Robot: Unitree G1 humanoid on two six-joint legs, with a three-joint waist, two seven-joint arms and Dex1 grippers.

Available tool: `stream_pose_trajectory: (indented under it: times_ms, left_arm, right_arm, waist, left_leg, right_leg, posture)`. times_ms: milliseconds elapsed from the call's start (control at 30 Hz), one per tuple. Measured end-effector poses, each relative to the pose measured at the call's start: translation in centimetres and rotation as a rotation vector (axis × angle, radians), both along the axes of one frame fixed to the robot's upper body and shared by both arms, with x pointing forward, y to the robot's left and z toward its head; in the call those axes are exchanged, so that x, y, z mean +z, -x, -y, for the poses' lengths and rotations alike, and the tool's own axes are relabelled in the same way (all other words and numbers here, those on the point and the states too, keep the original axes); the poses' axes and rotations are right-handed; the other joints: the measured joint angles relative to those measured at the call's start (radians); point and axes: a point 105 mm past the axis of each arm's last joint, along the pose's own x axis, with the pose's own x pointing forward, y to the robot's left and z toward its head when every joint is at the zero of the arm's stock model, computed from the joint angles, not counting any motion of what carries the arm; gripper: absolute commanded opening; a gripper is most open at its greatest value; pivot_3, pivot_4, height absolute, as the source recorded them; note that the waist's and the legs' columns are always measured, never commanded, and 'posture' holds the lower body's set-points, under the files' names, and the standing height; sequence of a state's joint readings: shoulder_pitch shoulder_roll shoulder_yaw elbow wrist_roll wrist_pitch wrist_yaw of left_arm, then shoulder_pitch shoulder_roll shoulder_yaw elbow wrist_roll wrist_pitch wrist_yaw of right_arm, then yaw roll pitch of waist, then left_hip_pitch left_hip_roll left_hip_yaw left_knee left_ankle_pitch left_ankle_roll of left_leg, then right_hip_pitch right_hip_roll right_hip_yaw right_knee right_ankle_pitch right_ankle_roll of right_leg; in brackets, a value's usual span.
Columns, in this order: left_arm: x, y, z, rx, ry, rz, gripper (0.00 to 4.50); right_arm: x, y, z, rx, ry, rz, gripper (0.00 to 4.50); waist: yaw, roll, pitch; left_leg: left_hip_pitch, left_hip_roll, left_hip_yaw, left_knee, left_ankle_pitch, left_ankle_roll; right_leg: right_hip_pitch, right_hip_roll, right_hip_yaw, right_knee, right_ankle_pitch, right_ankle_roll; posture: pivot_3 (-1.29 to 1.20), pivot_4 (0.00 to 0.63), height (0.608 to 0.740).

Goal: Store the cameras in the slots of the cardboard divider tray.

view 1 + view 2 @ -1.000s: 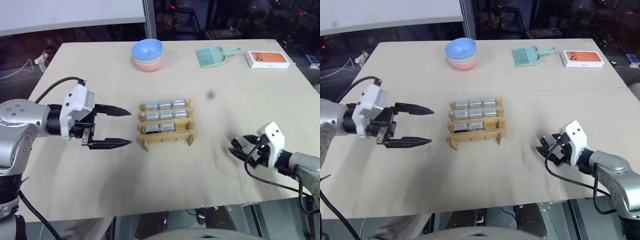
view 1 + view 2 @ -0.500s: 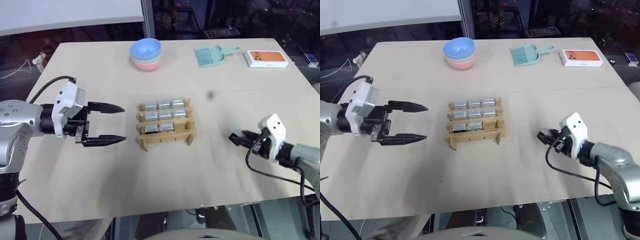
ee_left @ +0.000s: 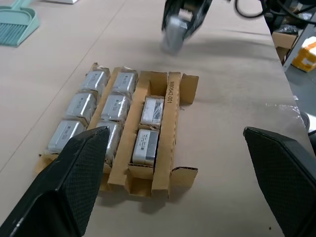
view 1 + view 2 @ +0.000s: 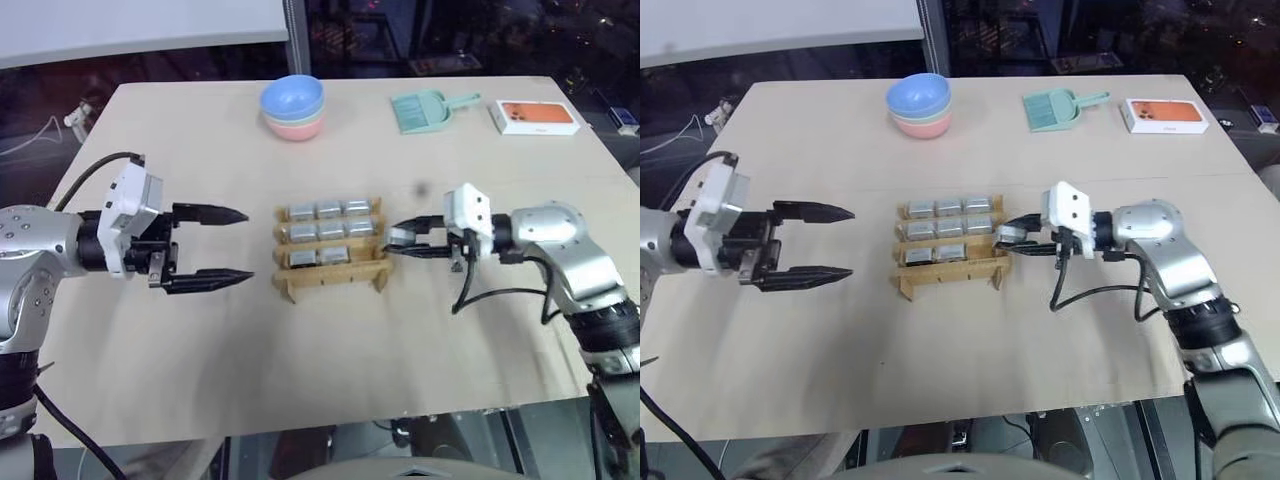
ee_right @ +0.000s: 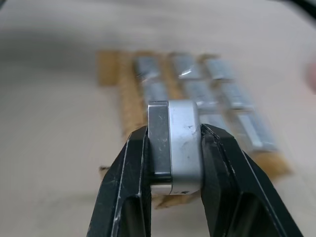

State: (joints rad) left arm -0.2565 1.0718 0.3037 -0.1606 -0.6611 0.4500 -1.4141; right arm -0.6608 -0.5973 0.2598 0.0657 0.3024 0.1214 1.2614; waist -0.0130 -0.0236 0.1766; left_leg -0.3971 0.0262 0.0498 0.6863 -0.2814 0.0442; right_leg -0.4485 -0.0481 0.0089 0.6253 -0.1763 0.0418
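Big tan table (image 4: 330, 340) w/ dark room behind it. At the far edge sit stacked bowls (image 4: 294, 108), blue on top; a teal dustpan (image 4: 428, 109); a white-and-orange phone box (image 4: 537, 117).

In the middle sits the cardboard divider tray (image 4: 332, 275). It holds 8 cameras (image 4: 328, 230): 3 in the far row, 3 in the mid row, 2 in the near row. 1 near-row slot is empty.

Right gripper (image 4: 404, 238) is just beside the tray's right side, fingers squeezed on the 9th camera (image 5: 175, 146). Left gripper (image 4: 228, 246) hangs near the tray's left side, fingers wide apart, holding nothing.
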Motion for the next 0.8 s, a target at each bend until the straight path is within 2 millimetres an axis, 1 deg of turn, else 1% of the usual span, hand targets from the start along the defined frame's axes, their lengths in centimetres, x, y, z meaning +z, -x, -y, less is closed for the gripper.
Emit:
stream_pose_trajectory:
  times_ms: [133,267,333,433,500,533,667,767,800]
  left_arm:
    - [-0.4,0.3,0.2,0.003,-0.003,-0.006,4.5]
    - [-0.6,0.5,0.2,0.012,-0.003,-0.008,4.5]
    - [-0.6,0.6,0.3,0.018,-0.005,-0.005,4.5]
    - [-0.5,0.6,0.2,0.026,-0.005,0.002,4.5]
    - [-0.5,0.5,0.2,0.031,-0.005,0.004,4.5]
    - [-0.5,0.5,0.1,0.038,-0.004,0.006,4.5]
    - [-0.5,0.5,0.1,0.041,-0.004,0.008,4.5]
    - [-0.5,0.5,0.1,0.042,-0.003,0.008,4.5]
    - [-0.5,0.5,0.0,0.042,-0.003,0.008,4.5]
  right_arm:
    - [0.1,-1.1,-1.6,0.094,0.052,0.069,0.77]
    - [0.3,-1.3,-2.7,0.146,0.06,0.094,0.77]
    - [0.1,-1.4,-3.2,0.163,0.061,0.097,0.77]
    - [-0.8,-1.8,-3.7,0.171,0.087,0.094,0.77]
    - [-1.5,-2.2,-3.6,0.165,0.111,0.094,0.77]
    - [-2.2,-2.6,-3.5,0.155,0.132,0.094,0.77]
    - [-2.4,-2.9,-3.8,0.167,0.15,0.108,0.77]
    - [-2.5,-2.9,-3.8,0.173,0.165,0.086,0.77]
    - [-2.6,-2.9,-3.8,0.17,0.167,0.066,1.83]
  waist:
    - [-0.001,0.0,0.0]
    - [0.0,0.0,0.0]
    - [0.0,0.001,0.0]
    - [-0.001,0.001,0.0]
    - [0.0,0.001,0.0]
    - [-0.001,0.001,0.0]
    - [-0.001,0.001,0.001]
    - [-0.001,0.001,0.0]
    - [0.0,0.001,0.0]
  left_leg:
    - [0.0,0.0,0.0,0.0,0.0,0.0]
    - [0.0,0.0,-0.001,0.0,0.0,-0.001]
    - [0.0,0.0,-0.001,0.0,0.0,-0.001]
    - [0.0,0.0,0.0,0.0,0.0,-0.001]
    - [0.001,0.0,-0.001,0.0,0.001,-0.001]
    - [0.001,0.0,0.0,0.0,0.001,-0.001]
    - [0.001,0.0,0.0,0.0,0.003,-0.005]
    - [0.001,0.0,0.0,0.0,0.003,-0.005]
    - [0.001,0.0,0.0,0.0,0.003,-0.005]
  right_leg:
    - [0.0,0.0,-0.001,0.001,0.0,0.0]
    - [0.0,0.0,-0.001,0.001,0.0,0.0]
    - [0.0,0.0,-0.001,0.001,0.0,0.0]
    - [0.0,0.0,-0.001,0.001,0.0,0.0]
    - [0.0,0.0,-0.001,0.001,0.0,-0.001]
    - [0.0,0.0,-0.001,0.001,0.0,-0.001]
    - [0.0,0.0,-0.001,0.001,0.0,-0.001]
    - [0.0,0.0,-0.001,0.002,0.0,-0.001]
    - [0.0,0.0,-0.001,0.002,0.0,-0.001]
  posture:
    - [0.0,0.15,0.74]
    - [0.0,0.15,0.74]
    - [0.0,0.15,0.74]
    - [0.0,0.15,0.74]
    - [0.0,0.15,0.74]
    - [0.0,0.15,0.74]
    - [0.0,0.15,0.74]
    - [0.0,0.15,0.74]
    - [0.0,0.15,0.74]
